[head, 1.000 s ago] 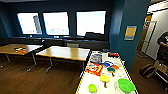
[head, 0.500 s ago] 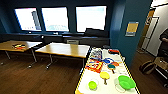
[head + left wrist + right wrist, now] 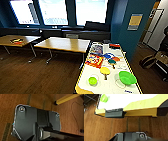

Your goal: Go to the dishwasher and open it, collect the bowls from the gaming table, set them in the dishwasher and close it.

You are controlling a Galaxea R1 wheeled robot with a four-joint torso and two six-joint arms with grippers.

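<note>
Two bowls are sitting on the gaming table (image 3: 100,85), both at its near end, with the table as landmark throughout. Left of the table, two plain wood-topped tables (image 3: 65,44) are standing over the dark floor, well apart from it. On the table's near-left part the small yellow-green bowl (image 3: 92,80) is resting beside a yellow paddle (image 3: 105,71); toward the near-right edge the wider green bowl (image 3: 127,77) is lying. Beyond them, board-game boxes (image 3: 95,60) are covering the middle and far end. The table's long axis is running away from the robot toward the windows, so both bowls are lying ahead of the arms.

In the right wrist view the table's yellow edge (image 3: 140,107) is passing close by, with the small bowl (image 3: 104,98) showing on the white top. Judging from that, the right arm is nearer the table; the left wrist camera is looking down at floor and a yellow bar (image 3: 66,99). Whether either gripper is open or closed, cannot tell; neither seems to be carrying a bowl.
</note>
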